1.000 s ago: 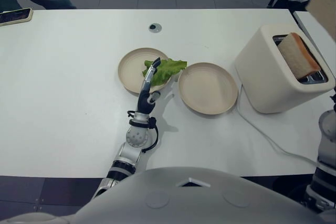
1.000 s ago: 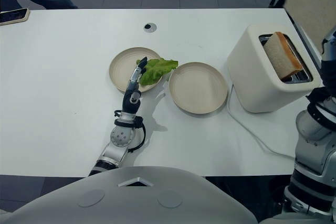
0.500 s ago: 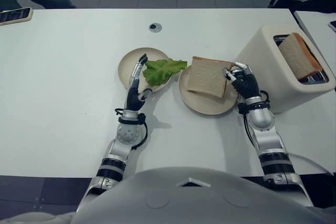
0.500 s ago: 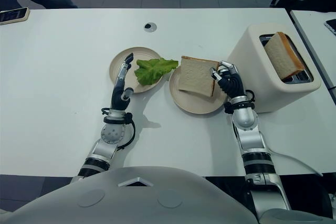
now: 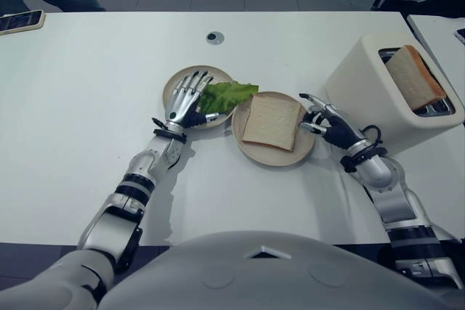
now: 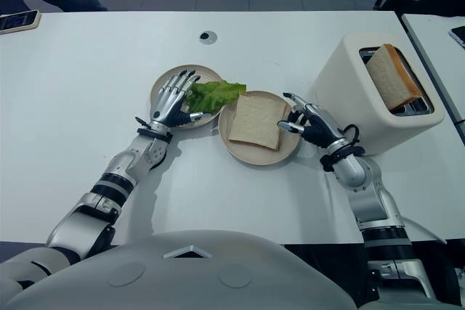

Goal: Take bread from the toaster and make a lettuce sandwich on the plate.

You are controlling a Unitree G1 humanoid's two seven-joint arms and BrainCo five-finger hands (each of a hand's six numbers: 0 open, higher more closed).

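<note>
A slice of bread (image 5: 272, 120) lies flat on the right beige plate (image 5: 263, 156). My right hand (image 5: 327, 123) is open just right of that plate, fingers spread toward the bread and holding nothing. A green lettuce leaf (image 5: 229, 94) rests on the right rim of the left beige plate (image 5: 171, 83), its tip reaching toward the bread plate. Over the left plate my left hand (image 5: 187, 103) is open with spread fingers, right at the leaf's left edge. The cream toaster (image 6: 349, 99) stands at the right with a second slice (image 6: 392, 75) in its slot.
A phone (image 5: 18, 21) lies at the table's far left corner. A small black round fitting (image 5: 214, 37) sits in the tabletop behind the plates. A second white table edge (image 5: 436, 30) adjoins at the right.
The bread went from tilted in my right hand to flat on the plate, and that hand came down and let go. The bread plate shifted left. My left hand lowered beside the lettuce.
</note>
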